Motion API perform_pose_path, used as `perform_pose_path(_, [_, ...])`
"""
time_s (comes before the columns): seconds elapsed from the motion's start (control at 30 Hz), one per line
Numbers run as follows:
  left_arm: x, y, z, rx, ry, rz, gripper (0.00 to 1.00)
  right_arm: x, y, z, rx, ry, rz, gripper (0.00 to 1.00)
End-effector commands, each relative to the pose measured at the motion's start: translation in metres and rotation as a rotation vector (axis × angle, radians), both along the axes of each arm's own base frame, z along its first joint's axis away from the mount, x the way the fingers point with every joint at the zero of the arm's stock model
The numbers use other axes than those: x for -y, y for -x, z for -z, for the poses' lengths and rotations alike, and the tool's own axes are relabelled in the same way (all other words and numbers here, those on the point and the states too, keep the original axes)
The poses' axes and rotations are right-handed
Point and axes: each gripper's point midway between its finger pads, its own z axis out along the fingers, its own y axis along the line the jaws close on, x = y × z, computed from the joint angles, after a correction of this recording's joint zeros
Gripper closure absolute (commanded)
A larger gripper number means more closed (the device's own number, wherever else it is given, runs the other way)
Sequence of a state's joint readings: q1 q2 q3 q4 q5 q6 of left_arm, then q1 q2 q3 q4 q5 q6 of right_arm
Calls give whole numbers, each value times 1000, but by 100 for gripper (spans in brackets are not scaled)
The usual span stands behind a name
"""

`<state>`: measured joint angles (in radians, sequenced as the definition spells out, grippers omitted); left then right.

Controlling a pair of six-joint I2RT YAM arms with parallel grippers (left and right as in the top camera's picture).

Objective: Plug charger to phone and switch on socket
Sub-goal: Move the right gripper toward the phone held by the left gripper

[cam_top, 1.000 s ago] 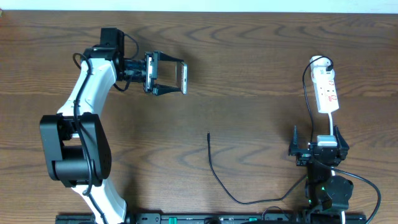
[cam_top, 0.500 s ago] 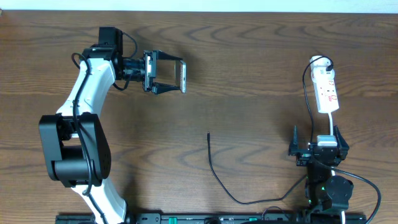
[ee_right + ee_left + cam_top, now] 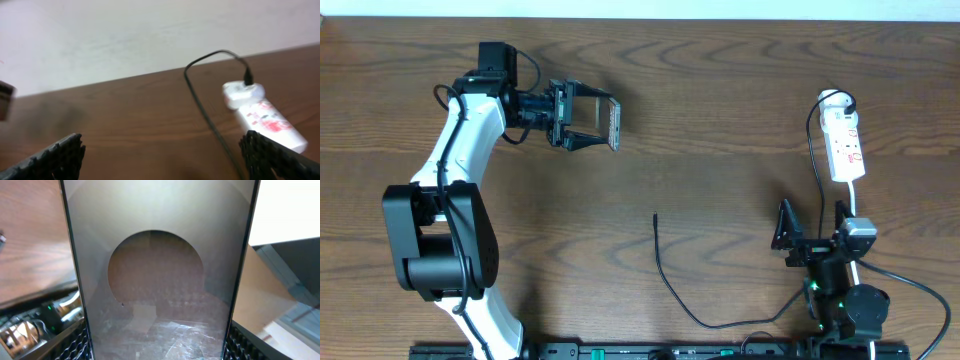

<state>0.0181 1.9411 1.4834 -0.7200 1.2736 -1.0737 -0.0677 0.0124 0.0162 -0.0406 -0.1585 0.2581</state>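
While the left fingers (image 3: 588, 93) grip the one phone (image 3: 614, 123) over the tabletop (image 3: 720, 90), we judge handing it to the right fingers to be the step in hand. Next, the right fingers need to take the phone from the left. The right fingers (image 3: 783, 228) stand apart, empty, below the one power strip (image 3: 846, 145).

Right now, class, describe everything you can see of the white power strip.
The power strip is a white, elongated, plastic-looking bar with small red marks on top. It lies flat on the wooden table at the far right, pointing away from the robot. A black plug sits in its far end, and a dark cable loops from there down its left side. Nothing else touches it.
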Motion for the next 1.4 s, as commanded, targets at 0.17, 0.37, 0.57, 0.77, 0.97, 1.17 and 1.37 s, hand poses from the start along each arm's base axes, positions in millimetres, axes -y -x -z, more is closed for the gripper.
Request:
perform_pose_path(0.17, [-10,-6,-2,92,-117,-25,93,-30,12,-108,13,-195,-167,1])
perform_pose_path(0.37, [-22,-6,20,43,-254,-64,93,-85,-24,-148,-220,-332,-520,1])
perform_pose_path(0.57, [-31,-6,40,17,-396,-88,93,-135,-59,-128,-448,-461,-1034,1])
perform_pose_path(0.77, [-39,-2,61,-38,-557,-122,93,-136,-124,-30,-806,-818,-874,1])
perform_pose_path(0.97, [-42,-2,74,-69,-697,-164,93,-186,-123,28,-950,-840,-983,1])
perform_pose_path(1.17, [-36,1,82,-82,-789,-179,93,-244,-110,37,-919,-720,-1075,1])
perform_pose_path(1.37, [-18,7,83,-103,-800,-179,92,-285,-104,51,-921,-655,-992,1])
